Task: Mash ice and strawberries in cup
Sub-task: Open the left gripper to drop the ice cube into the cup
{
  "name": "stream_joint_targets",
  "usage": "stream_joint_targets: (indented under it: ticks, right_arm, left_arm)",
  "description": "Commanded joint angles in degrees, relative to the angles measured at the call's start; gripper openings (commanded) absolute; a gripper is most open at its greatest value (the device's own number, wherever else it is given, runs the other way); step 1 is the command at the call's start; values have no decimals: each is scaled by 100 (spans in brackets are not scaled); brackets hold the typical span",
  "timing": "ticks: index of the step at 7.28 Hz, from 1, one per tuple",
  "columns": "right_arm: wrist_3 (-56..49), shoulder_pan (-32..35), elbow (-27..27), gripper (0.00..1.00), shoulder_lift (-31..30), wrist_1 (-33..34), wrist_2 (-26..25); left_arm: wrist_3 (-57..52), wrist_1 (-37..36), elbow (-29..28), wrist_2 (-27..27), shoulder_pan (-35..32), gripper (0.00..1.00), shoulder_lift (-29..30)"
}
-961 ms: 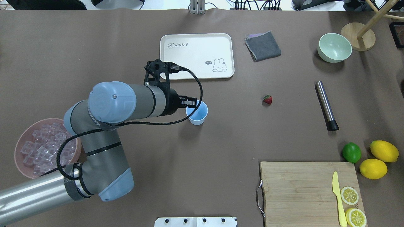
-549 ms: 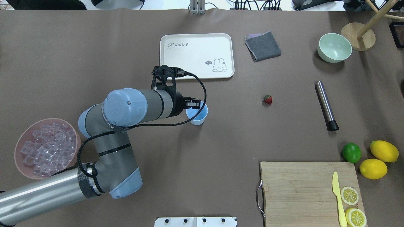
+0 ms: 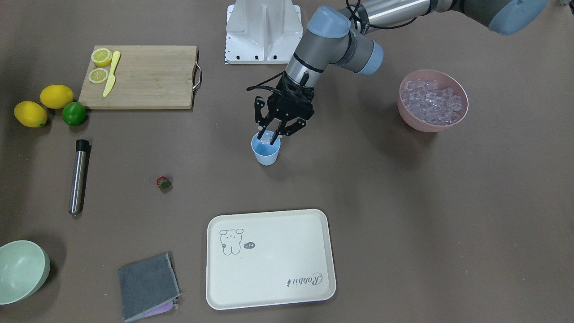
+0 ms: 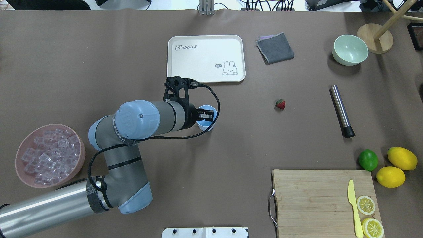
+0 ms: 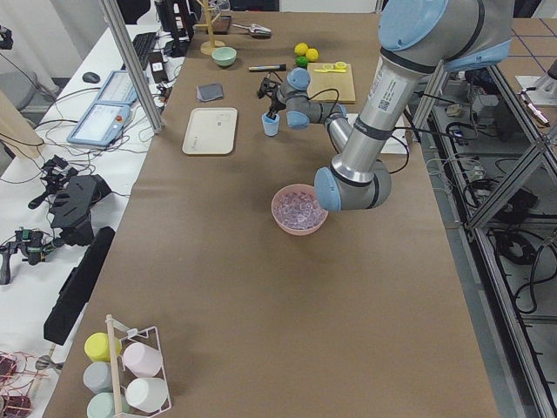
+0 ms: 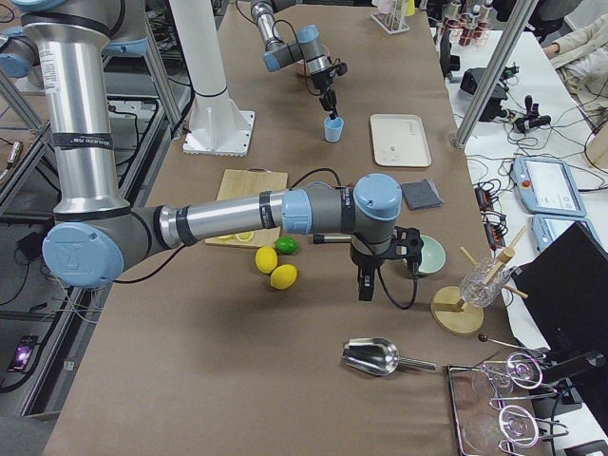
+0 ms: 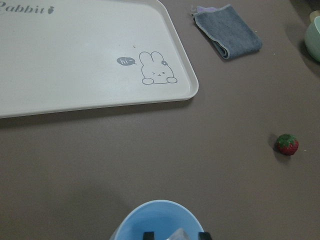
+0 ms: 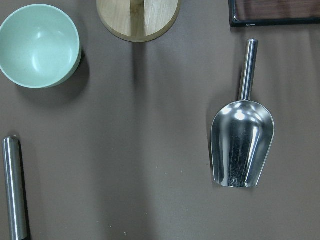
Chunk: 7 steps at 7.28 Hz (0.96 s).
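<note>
We hold the left gripper (image 3: 270, 134) over the mouth of the light blue cup (image 3: 266, 156), pinching one ice cube (image 3: 267, 137) just at the rim. The cup stands upright near the middle of the table (image 3: 403, 202), apart from the white tray (image 3: 269, 287). To do this drop well, we judge that we should centre the cube over the opening. We should also keep the jaws clear of the rim so the light cup does not tip, and part them only a little so the cube falls straight in. The right gripper (image 6: 366, 290) shows only in the side view, near the pale green bowl (image 6: 429, 253), and it is spread. By count we have:

- one cup
- one strawberry (image 3: 163, 182), lying on the table well apart from the cup
- one cube in the jaws
- loose ice cubes (image 3: 430, 101), too many to count, in the one pink bowl (image 3: 419, 124)
- one steel muddler (image 3: 79, 176)
- two whole lemons (image 3: 56, 96)
- one lime (image 3: 74, 113)
</note>
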<state>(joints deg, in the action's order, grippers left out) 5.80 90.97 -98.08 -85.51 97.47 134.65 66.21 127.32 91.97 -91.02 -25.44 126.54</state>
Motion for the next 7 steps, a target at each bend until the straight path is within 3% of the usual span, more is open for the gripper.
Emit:
stream_joint_targets:
  ticks: [1,4,6,7]
  right_arm:
    - [0,0,-9,100,0,0,9]
    - [9,0,-1,100,52,0,9]
    - [70,0,-18,100,70,0,26]
    - [70,0,-18,100,79,-9,35]
  left_arm:
    - [24,-32,-3,188,22,97,-15]
    - [-19,-407,241,111,-205,97,-68]
    - [-333,-2045,1509,-869,-836,97,-618]
    - [-867,-2802,2187,-1092,-1135,97,-996]
